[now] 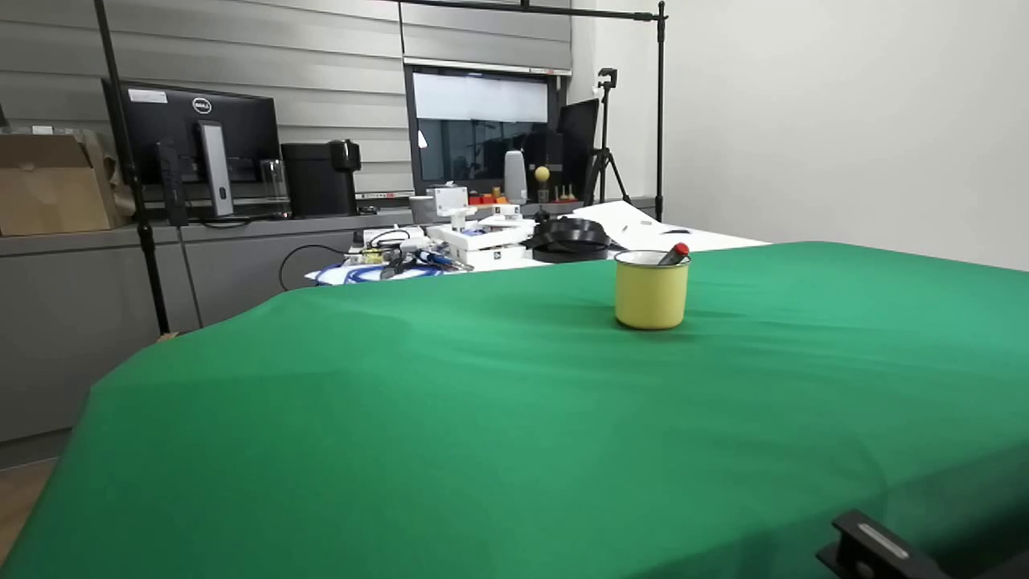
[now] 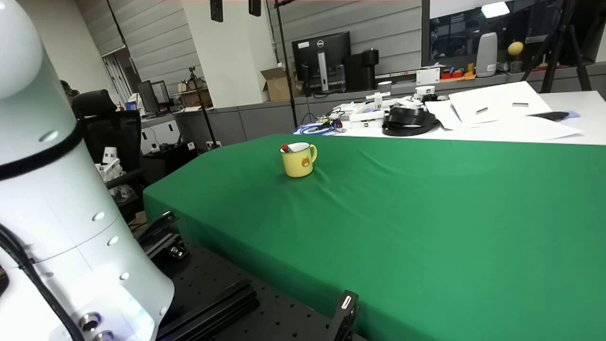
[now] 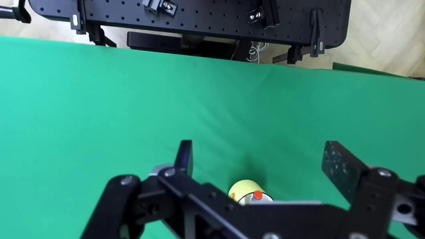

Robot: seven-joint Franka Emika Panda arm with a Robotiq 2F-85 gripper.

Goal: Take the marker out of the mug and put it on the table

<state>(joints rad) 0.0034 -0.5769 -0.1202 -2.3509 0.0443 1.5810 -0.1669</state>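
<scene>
The pale-yellow mug (image 1: pixel 651 296) stands upright on the green-covered table (image 1: pixel 482 434). It also shows in an exterior view (image 2: pixel 298 166), with its handle and a small bear print. The dark marker (image 1: pixel 674 256) leans inside the mug; its red end pokes above the rim, also in an exterior view (image 2: pixel 286 148). Its lower part is hidden in the mug. In the wrist view, the mug (image 3: pixel 245 187) and the marker's red end (image 3: pixel 257 195) show partly behind the gripper body. My gripper (image 3: pixel 259 146) is wide open with nothing between its fingers. Its fingertips (image 2: pixel 236 9) hang high above the table.
A white desk (image 2: pixel 577 113) with papers, cables and a black coil (image 2: pixel 408 122) adjoins the table's back. A black perforated mounting plate (image 3: pixel 212 20) with brackets lies along the robot's side of the table. Thin black poles (image 1: pixel 129 169) stand behind it.
</scene>
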